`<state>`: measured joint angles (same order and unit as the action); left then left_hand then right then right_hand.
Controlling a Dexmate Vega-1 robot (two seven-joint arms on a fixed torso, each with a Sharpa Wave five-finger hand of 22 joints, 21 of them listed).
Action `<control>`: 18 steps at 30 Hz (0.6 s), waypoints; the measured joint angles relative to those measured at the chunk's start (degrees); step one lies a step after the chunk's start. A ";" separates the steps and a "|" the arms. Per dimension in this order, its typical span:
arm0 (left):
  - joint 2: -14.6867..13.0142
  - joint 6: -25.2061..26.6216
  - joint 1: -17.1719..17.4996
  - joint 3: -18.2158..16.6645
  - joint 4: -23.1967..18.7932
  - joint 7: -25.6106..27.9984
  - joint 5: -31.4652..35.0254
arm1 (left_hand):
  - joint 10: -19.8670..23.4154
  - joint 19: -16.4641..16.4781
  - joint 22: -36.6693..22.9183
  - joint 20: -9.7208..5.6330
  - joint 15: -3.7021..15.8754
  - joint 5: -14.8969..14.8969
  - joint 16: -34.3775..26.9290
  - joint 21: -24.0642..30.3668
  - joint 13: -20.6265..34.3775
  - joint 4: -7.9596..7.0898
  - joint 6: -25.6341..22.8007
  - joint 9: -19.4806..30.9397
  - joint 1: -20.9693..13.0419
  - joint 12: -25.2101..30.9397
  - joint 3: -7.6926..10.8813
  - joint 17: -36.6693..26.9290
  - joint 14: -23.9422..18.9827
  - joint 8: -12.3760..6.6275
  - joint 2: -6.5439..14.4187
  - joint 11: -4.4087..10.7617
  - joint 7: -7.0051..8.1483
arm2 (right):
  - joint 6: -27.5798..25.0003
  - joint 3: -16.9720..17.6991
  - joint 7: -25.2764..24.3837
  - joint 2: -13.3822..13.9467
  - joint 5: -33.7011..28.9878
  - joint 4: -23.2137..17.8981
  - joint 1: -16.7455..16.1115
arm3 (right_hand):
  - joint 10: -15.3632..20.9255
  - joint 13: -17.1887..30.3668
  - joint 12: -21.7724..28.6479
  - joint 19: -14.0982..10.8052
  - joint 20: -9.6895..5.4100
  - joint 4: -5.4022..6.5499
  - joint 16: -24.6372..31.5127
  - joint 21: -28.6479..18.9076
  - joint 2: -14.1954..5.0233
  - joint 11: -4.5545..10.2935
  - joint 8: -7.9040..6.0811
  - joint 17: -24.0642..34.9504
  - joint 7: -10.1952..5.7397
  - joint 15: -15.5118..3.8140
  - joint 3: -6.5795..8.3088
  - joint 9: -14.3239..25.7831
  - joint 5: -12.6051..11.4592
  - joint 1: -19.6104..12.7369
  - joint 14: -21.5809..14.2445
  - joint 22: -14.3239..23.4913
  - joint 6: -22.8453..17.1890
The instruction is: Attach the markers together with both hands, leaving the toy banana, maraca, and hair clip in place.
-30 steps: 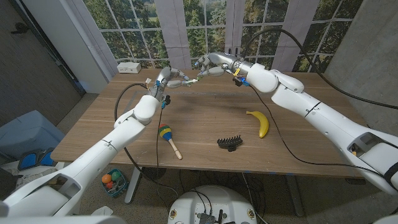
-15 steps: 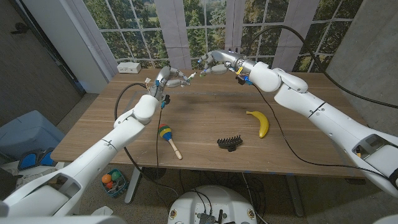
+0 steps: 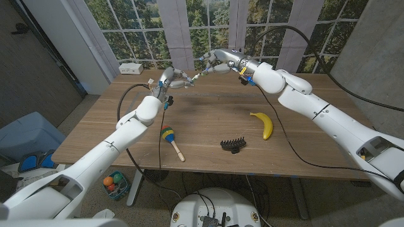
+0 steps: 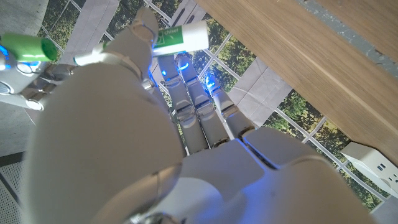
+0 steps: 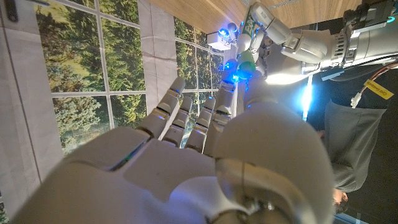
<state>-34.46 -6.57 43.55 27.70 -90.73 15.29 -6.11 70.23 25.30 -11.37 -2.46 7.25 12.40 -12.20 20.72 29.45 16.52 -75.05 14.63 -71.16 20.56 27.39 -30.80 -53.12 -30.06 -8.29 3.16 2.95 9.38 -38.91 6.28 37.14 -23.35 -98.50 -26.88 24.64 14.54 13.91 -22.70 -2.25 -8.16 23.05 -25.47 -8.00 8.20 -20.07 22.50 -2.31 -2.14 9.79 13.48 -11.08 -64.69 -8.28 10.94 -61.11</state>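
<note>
We are holding a slim white plastic marker and its green cap up above the far side of the wooden table (image 3: 208,120), one in each hand. Our left hand (image 3: 169,79) is gripping the marker (image 3: 187,81) by its barrel, the white body with its green label sticking out past the fingertips in the left wrist view (image 4: 180,37). Our right hand (image 3: 218,64) is pinching the marker's green cap, which shows just beyond the fingers (image 5: 247,61) in the right wrist view. The marker's tip and the cap are pointing at each other between the hands, and their ends look to be meeting or nearly so; we cannot tell whether they are seated. We are judging them light, stiff and smooth, so likely to slip or twist in a loose pinch; holding each close behind the free end should keep them lined up for the push. Well clear of both hands, the yellow toy banana (image 3: 266,124), the striped wooden-handled maraca (image 3: 170,140) and the black toothed hair clip (image 3: 232,145) are lying on the table's near half.
</note>
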 measured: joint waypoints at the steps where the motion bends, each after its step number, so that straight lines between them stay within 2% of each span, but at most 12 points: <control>1: -0.03 0.00 0.00 0.02 -0.15 0.00 0.00 | 0.00 0.00 0.00 0.00 0.00 0.00 0.00 0.00 -0.01 0.10 0.00 -0.01 0.00 -0.03 0.10 0.00 0.00 0.00 0.00 0.00 -0.01 | 0.12 0.00 -0.05 0.00 0.00 0.00 0.00 | 0.00 0.00 0.00 0.00 0.00 -0.07 0.00 0.00 0.00 0.00 0.00 0.00 0.00 0.00 -0.07 0.00 0.00 0.00 0.00 0.00 0.00; 8: -0.29 -0.10 0.28 0.07 -0.88 -0.24 0.35 | 0.00 0.00 0.00 0.00 0.24 -0.01 -0.40 0.00 -0.43 0.22 -0.19 0.26 0.00 -0.22 0.25 -0.10 -0.40 -0.28 -0.01 0.00 -0.19 | 0.63 -0.20 -0.69 -0.32 -0.50 0.50 -0.09 | -0.25 -0.18 0.00 0.00 0.00 -0.07 0.00 -0.44 -0.01 0.26 0.45 0.00 -0.22 0.00 -0.07 -0.03 0.00 -0.01 -0.01 0.00 0.22; 13: -0.38 -0.10 0.41 0.07 -1.19 -0.36 0.42 | 0.10 0.00 0.01 0.00 0.43 -0.03 -0.40 0.00 -0.41 0.14 -1.10 0.02 0.16 -0.38 0.93 -0.15 -0.66 -0.28 -0.17 -0.10 -0.10 | 0.71 -0.27 -1.24 -0.42 -1.16 0.69 -0.11 | -0.92 -0.17 -0.40 0.00 0.00 -0.07 0.00 -0.44 -0.26 0.93 0.46 0.00 -0.52 0.19 -0.07 -0.23 0.01 -0.26 0.23 0.00 0.51; 18: -0.42 -0.13 0.43 0.07 -1.27 -0.56 0.47 | 0.32 0.00 0.01 0.00 0.42 -0.06 -0.68 0.00 -0.40 0.00 -1.40 -0.11 0.53 -0.32 1.57 -0.25 -1.26 -0.28 -0.55 -0.31 -0.16 | 0.72 -0.40 -2.09 -0.61 -2.17 1.13 -0.11 | -1.62 -0.37 -0.40 0.00 0.00 -0.07 0.00 -0.44 -0.41 0.84 0.90 -0.01 -1.03 -0.10 -0.07 -0.34 0.05 -0.41 0.51 0.00 1.03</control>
<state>-34.89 -6.71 43.98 27.77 -92.00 14.73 -5.64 70.55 25.30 -11.36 -2.46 7.68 12.34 -12.88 20.72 29.04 16.52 -76.46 14.52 -70.63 20.24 28.97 -31.06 -54.38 -30.34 -8.84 2.84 2.78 10.10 -39.31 4.19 36.52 -25.52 -97.37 -26.99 23.02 14.17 13.51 -22.70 -2.25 -8.22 23.05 -25.91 -8.41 9.04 -19.17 22.49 -3.34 -2.24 9.72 13.14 -11.03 -65.10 -7.77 10.94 -60.08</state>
